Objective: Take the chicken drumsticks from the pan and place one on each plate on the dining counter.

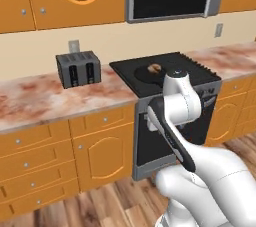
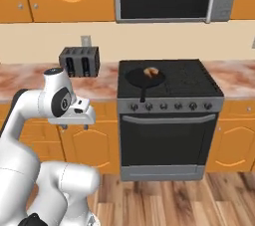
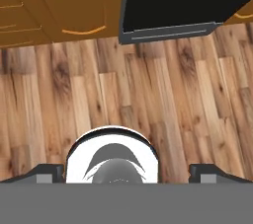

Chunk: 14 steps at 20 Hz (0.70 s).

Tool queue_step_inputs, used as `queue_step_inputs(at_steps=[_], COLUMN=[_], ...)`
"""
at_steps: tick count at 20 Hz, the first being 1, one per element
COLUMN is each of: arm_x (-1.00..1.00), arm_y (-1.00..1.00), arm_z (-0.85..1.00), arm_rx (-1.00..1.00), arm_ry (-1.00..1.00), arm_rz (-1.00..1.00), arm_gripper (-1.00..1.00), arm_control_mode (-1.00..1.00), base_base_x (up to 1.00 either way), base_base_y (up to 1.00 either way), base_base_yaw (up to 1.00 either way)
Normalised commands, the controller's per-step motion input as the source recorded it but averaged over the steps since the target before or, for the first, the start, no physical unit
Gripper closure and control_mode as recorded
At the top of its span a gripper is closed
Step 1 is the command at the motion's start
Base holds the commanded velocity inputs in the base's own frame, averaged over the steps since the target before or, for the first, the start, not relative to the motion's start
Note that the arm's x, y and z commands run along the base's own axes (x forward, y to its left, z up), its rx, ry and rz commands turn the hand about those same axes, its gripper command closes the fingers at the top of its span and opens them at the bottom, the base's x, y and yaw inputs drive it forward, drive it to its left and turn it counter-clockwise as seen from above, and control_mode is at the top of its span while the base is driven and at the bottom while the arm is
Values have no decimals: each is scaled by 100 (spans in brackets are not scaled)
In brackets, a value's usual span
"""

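White arm links fill the lower right of the left base view and the lower left of the right base view, folded well short of the stove; the gripper (image 2: 75, 127) hangs under the wrist at left centre of the right base view, pointing down at the floor; its fingertips (image 3: 49, 172) sit far apart at the bottom corners of the hand view, so the claw stands fully open and holds nothing.

Task state, as judged: nothing done yet. The pan (image 2: 145, 77) rests on the left side of the black stove top (image 2: 184, 78), handle toward the front edge; golden-brown meat, the chicken drumsticks (image 2: 152, 72), lies inside it; whether one piece or two cannot be told at this size. The reach to the pan, both pick-ups and both placings are all left; no plate or dining counter is in sight from here.

View differences: the right base view shows the oven door (image 2: 169, 140) square-on, the knob row, and the pan unobstructed; in the left base view the arm's upper joint overlaps the pan (image 1: 148, 72), leaving the browned meat just visible at centre; the toaster (image 1: 78, 69) on the marbled worktop (image 1: 30, 98) reads more clearly there, at upper left; the hand view is mostly wood floor (image 3: 148, 94), with orange cabinet doors (image 3: 74, 11) at its upper left and the oven's lower edge at its upper right.
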Motion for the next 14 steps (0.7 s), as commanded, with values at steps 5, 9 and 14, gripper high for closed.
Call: queue_step_inputs(at_steps=[5, 9, 14], arm_x=[0, 0, 0], arm_y=[0, 0, 0], arm_z=[0, 0, 0], arm_rx=[0, 0, 0], arm_ry=[0, 0, 0], arm_rz=[0, 0, 0], arm_gripper=[-100, -100, -100], arm_control_mode=[100, 100, 100], base_base_x=[100, 100, 89], base_base_y=[-4, -25, -34], base_base_yaw=[10, 9, 9])
